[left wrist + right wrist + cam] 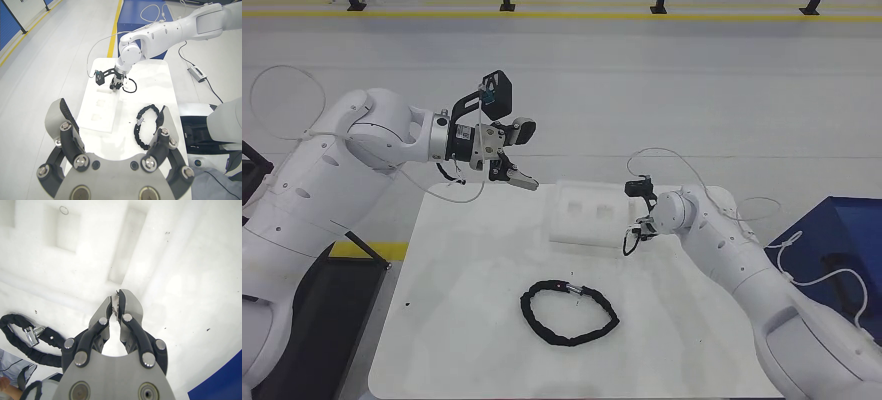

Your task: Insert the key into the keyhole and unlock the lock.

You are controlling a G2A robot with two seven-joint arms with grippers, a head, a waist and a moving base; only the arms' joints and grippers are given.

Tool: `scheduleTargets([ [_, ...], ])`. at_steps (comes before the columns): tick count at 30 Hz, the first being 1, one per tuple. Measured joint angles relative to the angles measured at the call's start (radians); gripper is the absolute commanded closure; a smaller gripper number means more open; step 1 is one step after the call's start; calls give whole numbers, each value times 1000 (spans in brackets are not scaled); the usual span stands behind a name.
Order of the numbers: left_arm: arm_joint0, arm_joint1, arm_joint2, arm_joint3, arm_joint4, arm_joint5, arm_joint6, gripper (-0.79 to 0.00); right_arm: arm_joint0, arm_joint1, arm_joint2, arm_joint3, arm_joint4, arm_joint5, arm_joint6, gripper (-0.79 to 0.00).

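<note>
The right gripper is pinched on a small metal key. Its two fingertips are nearly together, with the flat of the key caught between the black pads. It sits low at the right end of a white foam tray, just beside the end of a long narrow slot cut in the foam. In one of the tray's square recesses lies a thin wire ring.

The chain lock, a black fabric-sleeved loop, lies flat on the white table, nearer the robot than the tray. It is well apart from the right gripper and the key, and nothing touches it. Its silver lock cylinder is on the side of the loop that faces the tray. The right wrist view shows the cylinder standing crosswise at the joint of the two chain ends. Whether the keyhole faces the gripper cannot be told.

The left gripper hangs in the air above the table's far left corner, near the tray's left end, with its fingers spread wide and nothing between them. In its own wrist view the lock lies on the table below it, partly behind one finger, and the right gripper shows across the tray
</note>
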Motion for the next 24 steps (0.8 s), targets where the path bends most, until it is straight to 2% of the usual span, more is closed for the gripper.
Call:
scheduleTargets([
  [6, 0, 0, 0, 0, 0, 0, 0, -785, 16, 9, 29, -27, -10, -2, 42, 0],
  [12, 0, 0, 0, 0, 0, 0, 0, -785, 15, 37, 84, -112, -11, -18, 107, 0],
  [18, 0, 0, 0, 0, 0, 0, 0, -785, -32, 88, 192, -273, 38, -42, 169, 0],
  [24, 0, 0, 0, 0, 0, 0, 0, -785, -137, 147, 342, -505, 106, -43, 222, 0],
])
